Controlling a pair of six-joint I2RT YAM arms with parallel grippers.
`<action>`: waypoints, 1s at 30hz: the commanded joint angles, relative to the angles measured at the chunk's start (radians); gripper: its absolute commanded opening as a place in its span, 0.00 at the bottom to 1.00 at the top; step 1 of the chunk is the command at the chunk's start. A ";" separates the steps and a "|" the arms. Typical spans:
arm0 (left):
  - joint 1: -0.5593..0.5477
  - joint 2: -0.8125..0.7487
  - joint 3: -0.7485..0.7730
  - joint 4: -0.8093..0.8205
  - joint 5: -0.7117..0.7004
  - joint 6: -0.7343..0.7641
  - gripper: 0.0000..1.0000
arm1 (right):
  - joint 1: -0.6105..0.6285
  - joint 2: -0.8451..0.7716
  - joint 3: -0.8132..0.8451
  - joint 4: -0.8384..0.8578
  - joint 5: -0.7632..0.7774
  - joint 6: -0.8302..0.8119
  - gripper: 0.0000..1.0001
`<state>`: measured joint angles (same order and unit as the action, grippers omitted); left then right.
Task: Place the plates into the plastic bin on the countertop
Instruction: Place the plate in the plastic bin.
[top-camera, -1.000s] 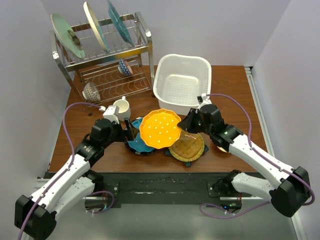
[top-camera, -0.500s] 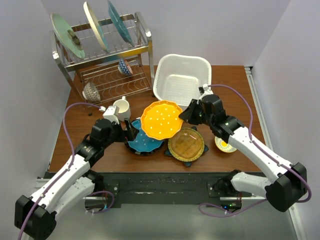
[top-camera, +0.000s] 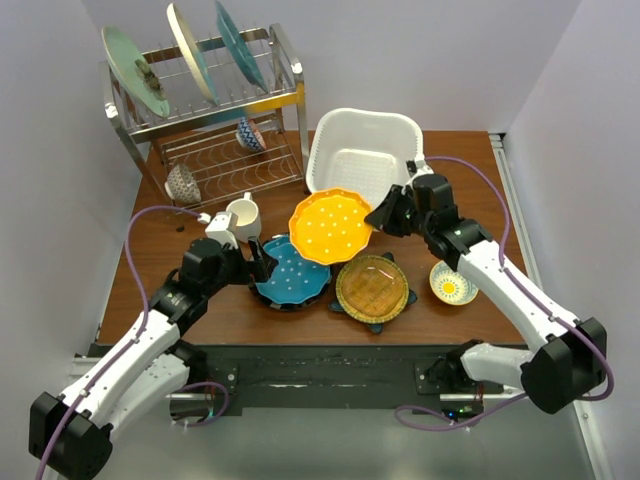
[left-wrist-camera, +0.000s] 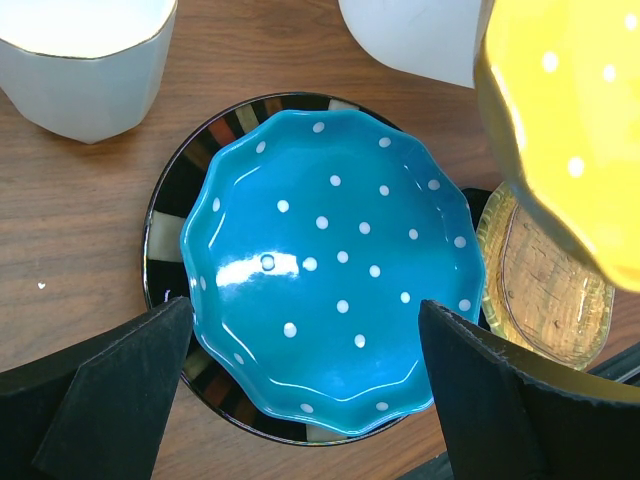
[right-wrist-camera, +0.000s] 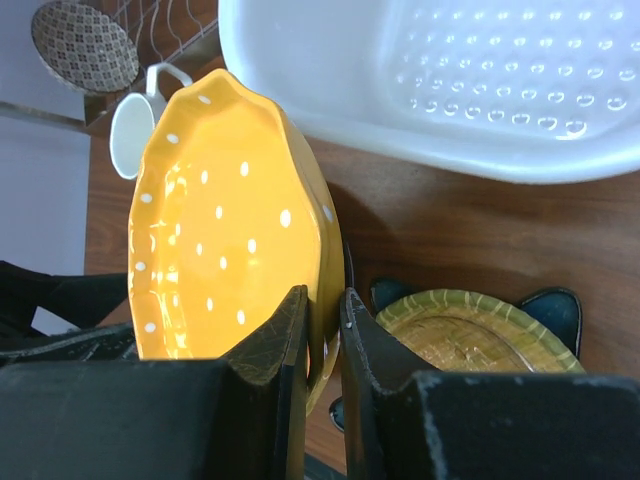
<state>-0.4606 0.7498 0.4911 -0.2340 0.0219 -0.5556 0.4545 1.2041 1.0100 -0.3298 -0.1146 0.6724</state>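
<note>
In the right tool, orange plate

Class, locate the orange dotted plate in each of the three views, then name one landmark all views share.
Top external: orange dotted plate mid-frame, before the plastic bin.
Left wrist: orange dotted plate upper right, above the blue dotted plate.
Right wrist: orange dotted plate left of centre, in the right gripper.
Shared landmark: amber plate.

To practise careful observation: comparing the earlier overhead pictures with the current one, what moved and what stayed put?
The right gripper, fingers clamped on the orange dotted plate, carried it farther back toward the plastic bin, and its arm swung clear of the small yellow-centred bowl. The left gripper stayed open over the blue dotted plate; nothing else moved.
</note>
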 joint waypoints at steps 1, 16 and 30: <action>-0.003 -0.006 -0.011 0.027 0.003 0.026 1.00 | -0.036 -0.006 0.113 0.153 -0.092 0.032 0.00; -0.003 0.003 -0.005 0.021 0.003 0.028 1.00 | -0.215 0.120 0.196 0.206 -0.198 0.032 0.00; -0.003 0.023 -0.003 0.030 0.021 0.029 1.00 | -0.319 0.284 0.283 0.285 -0.313 0.110 0.00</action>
<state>-0.4606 0.7666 0.4911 -0.2337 0.0246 -0.5556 0.1513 1.4979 1.1980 -0.2291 -0.3111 0.6979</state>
